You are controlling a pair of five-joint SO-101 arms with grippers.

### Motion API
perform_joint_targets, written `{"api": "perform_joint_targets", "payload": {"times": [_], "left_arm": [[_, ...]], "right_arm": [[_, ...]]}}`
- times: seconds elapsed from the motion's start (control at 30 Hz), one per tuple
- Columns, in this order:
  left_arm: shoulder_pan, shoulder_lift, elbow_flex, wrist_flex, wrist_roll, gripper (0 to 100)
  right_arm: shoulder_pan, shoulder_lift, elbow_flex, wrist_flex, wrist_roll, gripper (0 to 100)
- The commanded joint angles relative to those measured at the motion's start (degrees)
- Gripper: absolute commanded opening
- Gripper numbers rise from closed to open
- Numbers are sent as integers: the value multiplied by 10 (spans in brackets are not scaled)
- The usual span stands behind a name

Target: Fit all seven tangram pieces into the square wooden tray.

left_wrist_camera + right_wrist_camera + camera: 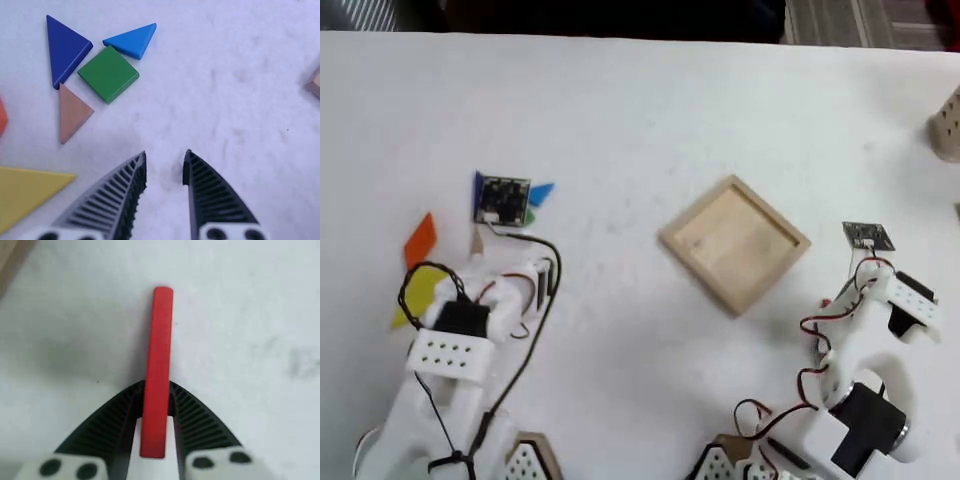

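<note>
The right gripper [157, 387] is clamped on the red piece [161, 340]. It holds the thin slab on edge, sticking out past the fingertips, probably so it can be carried over and tipped flat. The square wooden tray [735, 243] lies near this arm, with nothing fitted in it (all seven pieces remain to be placed).

The left gripper [164, 160] hovers with its jaws parted around bare table, facing the cluster beyond it:
- green square [108, 73]
- dark blue triangle [64, 50]
- light blue triangle [132, 40]
- wood-coloured triangle [72, 112]

The yellow triangle [25, 192] and orange piece [420, 240] lie off to one side.
</note>
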Motion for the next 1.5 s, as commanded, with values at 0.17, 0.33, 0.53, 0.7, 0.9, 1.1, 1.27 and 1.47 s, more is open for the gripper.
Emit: {"api": "perform_joint_targets", "payload": {"times": [0.17,0.33,0.53,0.7,0.9,1.1,1.27,1.47], "left_arm": [[-22,-2,-4,-13,-7,135],[-22,-2,-5,-14,-5,135],[-22,-2,-4,-14,-4,135],[-28,-2,-4,-14,-7,135],[-36,-2,-5,-14,-7,135],[-36,-2,-4,-14,-7,135],[-36,-2,-4,-14,-7,135],[-36,-2,-4,-14,-7,136]], "right_arm": [[-26,-9,-155,156,4,19],[-87,-15,-199,203,-56,19],[-188,-9,-264,218,-149,19],[-283,-8,-287,216,-168,19],[-349,0,-298,189,-143,19],[-385,74,-337,189,4,20],[-388,138,-396,187,71,20],[-393,241,-455,186,83,21]]}}
